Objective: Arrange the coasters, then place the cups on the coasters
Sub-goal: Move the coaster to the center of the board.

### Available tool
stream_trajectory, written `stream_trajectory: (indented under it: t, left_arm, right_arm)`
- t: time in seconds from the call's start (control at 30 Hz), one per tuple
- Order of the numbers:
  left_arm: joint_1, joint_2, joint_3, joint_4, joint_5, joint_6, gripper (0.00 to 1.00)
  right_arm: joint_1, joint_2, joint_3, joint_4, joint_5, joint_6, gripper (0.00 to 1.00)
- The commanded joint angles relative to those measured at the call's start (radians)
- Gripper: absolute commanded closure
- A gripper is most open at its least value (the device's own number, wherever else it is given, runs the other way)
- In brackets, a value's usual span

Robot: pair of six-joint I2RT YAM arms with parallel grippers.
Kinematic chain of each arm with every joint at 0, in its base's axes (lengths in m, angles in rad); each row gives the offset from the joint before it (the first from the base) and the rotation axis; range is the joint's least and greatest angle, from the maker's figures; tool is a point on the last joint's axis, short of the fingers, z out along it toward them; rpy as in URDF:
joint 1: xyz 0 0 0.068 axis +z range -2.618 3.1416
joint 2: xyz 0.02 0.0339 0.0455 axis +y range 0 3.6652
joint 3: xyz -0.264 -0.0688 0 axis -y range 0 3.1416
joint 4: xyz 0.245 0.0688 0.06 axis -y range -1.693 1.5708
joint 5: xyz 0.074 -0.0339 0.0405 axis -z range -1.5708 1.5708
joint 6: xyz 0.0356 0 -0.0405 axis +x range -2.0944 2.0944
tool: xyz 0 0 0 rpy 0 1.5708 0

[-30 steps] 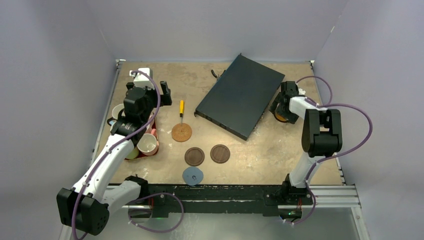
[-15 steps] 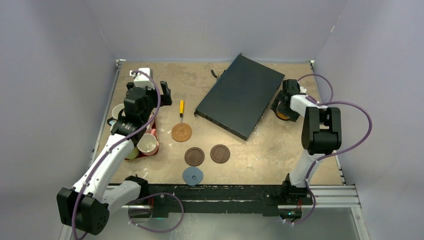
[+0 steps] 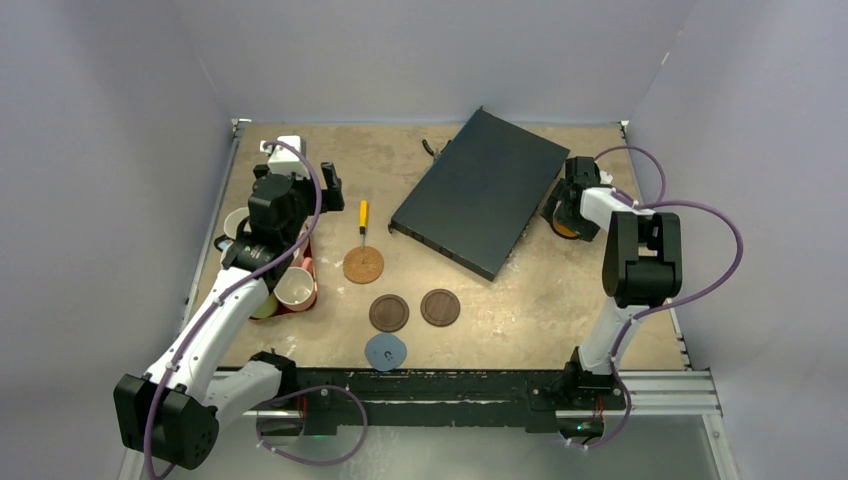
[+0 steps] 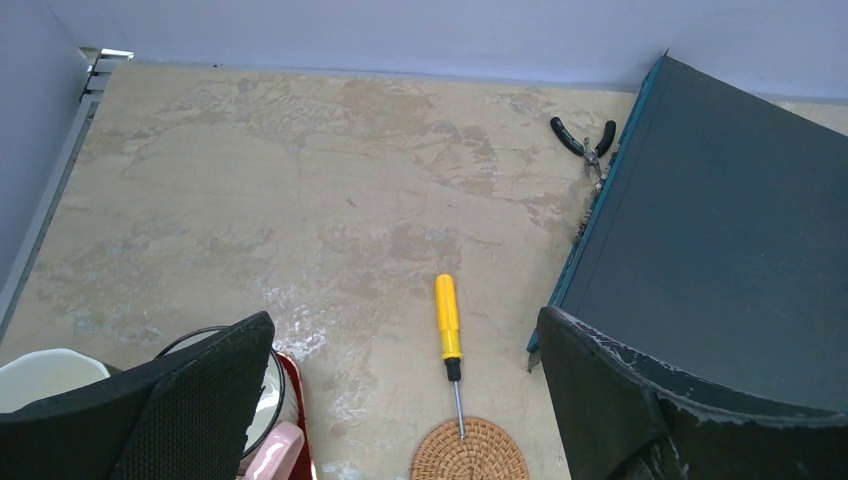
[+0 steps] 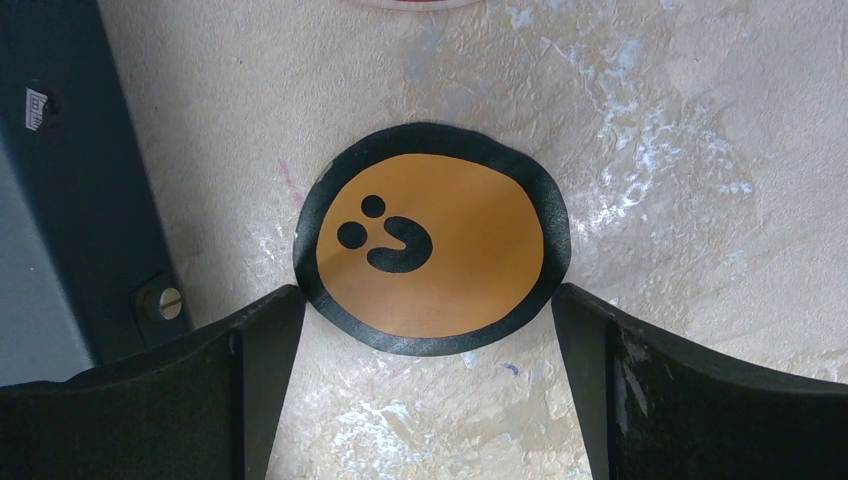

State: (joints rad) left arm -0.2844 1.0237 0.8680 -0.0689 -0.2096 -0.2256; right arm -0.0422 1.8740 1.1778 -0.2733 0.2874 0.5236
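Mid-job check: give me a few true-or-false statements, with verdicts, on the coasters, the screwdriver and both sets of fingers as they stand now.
1. The right fingers are open, with the orange coaster lying flat on the table between them. True.
2. The yellow screwdriver lies with its tip pointing at the big dark box. False: its tip reaches the rim of the cork coaster.
3. The two dark brown coasters are stacked. False: they lie side by side, apart.
4. The left fingers are open and hold nothing. True.
5. The blue-grey coaster is the coaster nearest the arm bases. True.
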Motion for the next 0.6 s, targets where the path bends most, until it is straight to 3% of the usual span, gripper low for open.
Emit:
stream_trajectory:
  t: [0.0, 0.57]
  left_arm:
    - [-0.007, 0.003, 0.008, 0.031, 0.009, -0.015, 0.01]
    - [-0.007, -0.005, 0.008, 0.029, 0.005, -0.014, 0.01]
  right_arm:
    - [-0.005, 0.047, -0.049, -0.062, -0.069, -0.007, 0.02]
    - [-0.005, -0.117, -0.071, -0.092, -0.059, -0.032, 0.02]
